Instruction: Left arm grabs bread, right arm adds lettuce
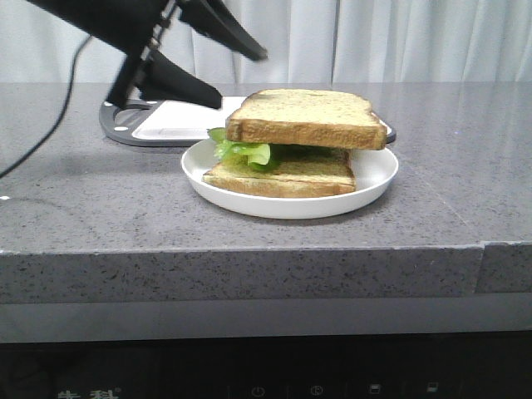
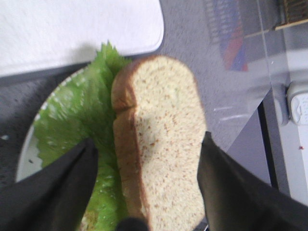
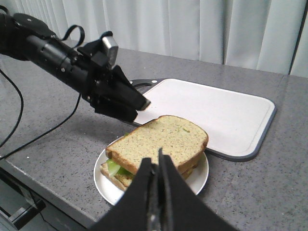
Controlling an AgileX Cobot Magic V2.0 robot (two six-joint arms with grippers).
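The bread (image 1: 303, 116) lies on top of the lettuce (image 1: 243, 151), which rests on a thinner slice (image 1: 283, 176) on a white plate (image 1: 374, 179). The lettuce sticks out at the stack's left side. My left gripper (image 1: 242, 78) is open and empty, just above and left of the bread, apart from it. In the left wrist view the bread (image 2: 163, 144) and lettuce (image 2: 72, 120) lie below the spread fingers (image 2: 72, 178). My right gripper (image 3: 156, 159) is shut and empty, held back from the sandwich (image 3: 159, 139) on its near side. It is out of the front view.
A white cutting board with a dark rim (image 1: 166, 125) lies behind the plate, also in the right wrist view (image 3: 211, 110). The left arm's thin black cable (image 1: 58, 125) trails over the table at the left. The table's front edge (image 1: 249, 249) is close to the plate.
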